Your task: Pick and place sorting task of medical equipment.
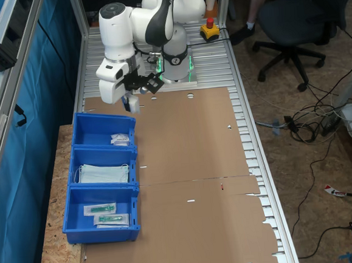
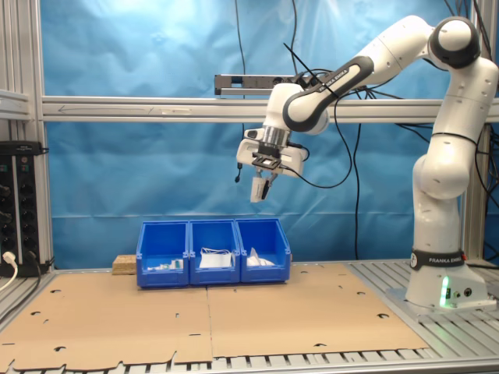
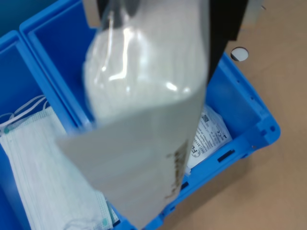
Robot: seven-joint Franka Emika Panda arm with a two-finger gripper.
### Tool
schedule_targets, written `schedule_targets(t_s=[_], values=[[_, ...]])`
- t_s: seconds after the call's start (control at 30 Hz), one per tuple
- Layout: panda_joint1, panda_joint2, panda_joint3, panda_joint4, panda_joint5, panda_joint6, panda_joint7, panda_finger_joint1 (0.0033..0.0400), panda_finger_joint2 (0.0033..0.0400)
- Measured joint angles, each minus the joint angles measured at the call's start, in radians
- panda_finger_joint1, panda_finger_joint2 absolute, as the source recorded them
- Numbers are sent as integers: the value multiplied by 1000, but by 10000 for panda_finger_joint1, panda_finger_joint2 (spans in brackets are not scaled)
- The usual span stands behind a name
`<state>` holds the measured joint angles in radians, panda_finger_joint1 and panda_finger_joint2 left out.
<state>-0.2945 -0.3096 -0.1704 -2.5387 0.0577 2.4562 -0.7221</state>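
Packet point(image 3: 144, 120): we saw the small white wrapped packet hanging from the tool, up in the air above the blue bins; in the wrist view it was close to the camera, blurred and glossy, covering much of the bin below.
Packet in both exterior views: it showed as a small white piece point(image 1: 132, 104) point(image 2: 258, 189) dangling under the tool, near the end bin's far rim in the first exterior view, and well above the bins in the second exterior view.
Tool point(image 2: 264, 173): we saw its fingers pinching the upper edge of the packet, with the packet hanging down from between them; in the first exterior view the tool point(image 1: 128, 98) sat just beyond the bin row, toward the arm's base.
End bin point(image 1: 102, 128): this bin, nearest the arm's base, held another white packet point(image 1: 120, 138); in the wrist view we saw that packet point(image 3: 211, 134) lying flat against the bin's floor, partly hidden behind the held one.
Middle bin point(image 1: 102, 158): it held pale blue face masks point(image 1: 103, 173), also seen in the wrist view point(image 3: 38, 163).
Far bin point(image 1: 101, 226): it held long clear packets with green-tipped contents point(image 1: 103, 208).
Worktop point(image 1: 191, 167): brown cardboard sheets covered it, with the three bins along the first exterior view's left.
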Motion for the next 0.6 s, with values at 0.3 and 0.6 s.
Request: schedule_targets(t_s=[0.3, 0.6], values=[[-8, 14, -72, 3, 0, -5, 0, 61, 61], [-9, 66, -110, 16, 0, 17, 0, 61, 61]])
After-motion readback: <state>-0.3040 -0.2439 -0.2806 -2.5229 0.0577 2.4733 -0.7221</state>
